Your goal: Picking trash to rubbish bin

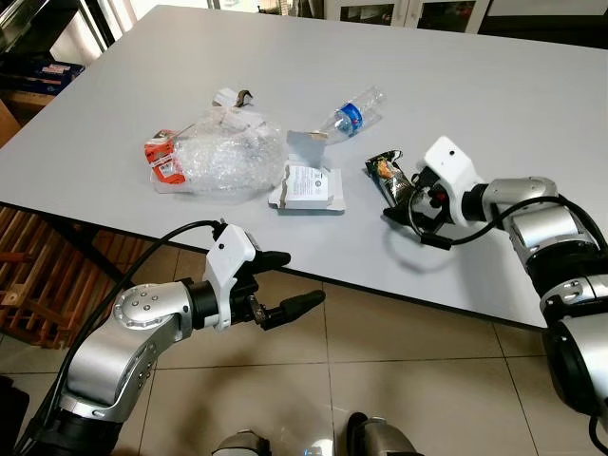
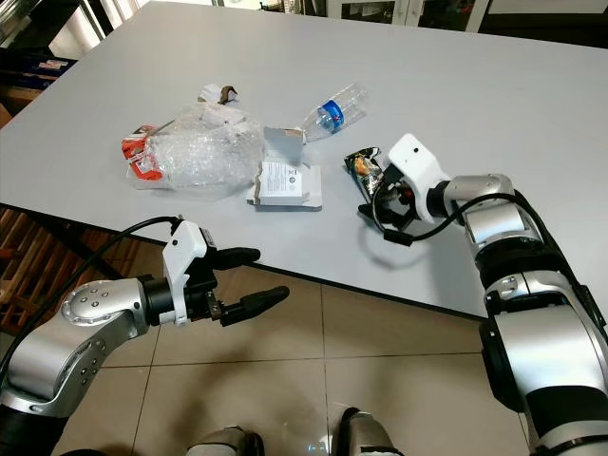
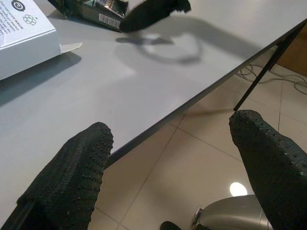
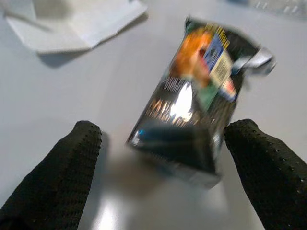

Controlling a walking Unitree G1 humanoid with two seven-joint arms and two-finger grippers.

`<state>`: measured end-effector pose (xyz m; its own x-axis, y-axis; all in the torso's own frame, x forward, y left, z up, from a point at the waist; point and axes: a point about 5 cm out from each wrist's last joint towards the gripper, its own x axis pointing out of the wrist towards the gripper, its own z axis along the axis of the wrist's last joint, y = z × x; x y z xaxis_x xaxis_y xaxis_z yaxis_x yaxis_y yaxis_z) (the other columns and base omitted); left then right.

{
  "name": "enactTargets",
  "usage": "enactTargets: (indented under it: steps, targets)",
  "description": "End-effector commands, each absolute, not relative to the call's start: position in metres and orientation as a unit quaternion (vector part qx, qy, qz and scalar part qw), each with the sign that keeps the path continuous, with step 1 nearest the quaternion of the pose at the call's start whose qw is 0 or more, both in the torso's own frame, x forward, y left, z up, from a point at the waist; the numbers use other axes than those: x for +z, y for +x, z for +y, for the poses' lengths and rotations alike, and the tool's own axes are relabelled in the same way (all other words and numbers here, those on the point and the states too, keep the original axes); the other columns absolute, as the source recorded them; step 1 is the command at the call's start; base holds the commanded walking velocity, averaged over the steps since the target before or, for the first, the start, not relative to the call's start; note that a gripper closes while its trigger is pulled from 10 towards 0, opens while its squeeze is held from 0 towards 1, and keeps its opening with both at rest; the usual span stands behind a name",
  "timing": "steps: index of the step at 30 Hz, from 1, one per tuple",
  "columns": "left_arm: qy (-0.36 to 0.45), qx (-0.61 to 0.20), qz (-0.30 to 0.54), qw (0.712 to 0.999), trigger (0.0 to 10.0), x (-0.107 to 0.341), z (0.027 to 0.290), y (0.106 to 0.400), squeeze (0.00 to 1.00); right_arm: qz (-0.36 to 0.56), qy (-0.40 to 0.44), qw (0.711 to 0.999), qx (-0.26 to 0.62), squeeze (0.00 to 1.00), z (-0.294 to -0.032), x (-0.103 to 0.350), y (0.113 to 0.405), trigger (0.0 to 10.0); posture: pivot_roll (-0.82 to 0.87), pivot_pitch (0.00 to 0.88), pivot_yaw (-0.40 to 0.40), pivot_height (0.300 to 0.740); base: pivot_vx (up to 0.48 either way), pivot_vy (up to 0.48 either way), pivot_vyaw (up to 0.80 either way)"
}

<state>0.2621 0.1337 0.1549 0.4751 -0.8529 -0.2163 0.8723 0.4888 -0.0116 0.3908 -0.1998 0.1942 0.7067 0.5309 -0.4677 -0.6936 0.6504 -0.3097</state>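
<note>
A black snack wrapper point(image 1: 388, 175) lies on the grey table point(image 1: 475, 85) toward its right side. My right gripper point(image 4: 163, 163) is open just in front of it, one finger on each side of the wrapper point(image 4: 192, 105), low over the tabletop. Farther left on the table lie an open white carton point(image 1: 309, 185), a clear plastic bottle point(image 1: 356, 112), a heap of clear bubble wrap point(image 1: 228, 152) and a red wrapper point(image 1: 161, 160). My left gripper point(image 1: 302, 277) is open and holds nothing, off the table's front edge and over the floor.
The table's front edge point(image 3: 192, 98) runs just ahead of the left gripper, with tiled floor point(image 1: 380, 380) below. A wooden slatted rack point(image 1: 38, 275) stands under the table at the left. A small paper scrap point(image 1: 233, 97) lies behind the bubble wrap.
</note>
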Motion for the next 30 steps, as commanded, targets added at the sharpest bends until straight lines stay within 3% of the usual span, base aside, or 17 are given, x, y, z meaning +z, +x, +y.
enactTargets:
  steps: [1,11,30]
  targets:
    - [0.055,-0.505,0.099,0.856,10.0,0.155,0.133,0.258,0.0,0.149,-0.25,0.893,0.344,0.0,-0.201,0.209,0.394,10.0,0.11,0.197,0.042,0.74,0.0,0.0,0.0]
    - [0.055,-0.506,0.099,0.855,10.0,0.155,0.133,0.259,0.0,0.141,-0.262,0.904,0.305,0.0,-0.209,0.217,0.398,10.0,0.11,0.188,0.039,0.74,0.0,0.0,0.0]
    - [0.054,-0.503,0.108,0.856,10.0,0.153,0.136,0.252,0.0,0.14,-0.216,0.937,0.235,0.0,-0.189,0.192,0.405,10.0,0.15,0.211,0.043,0.74,0.0,0.0,0.0]
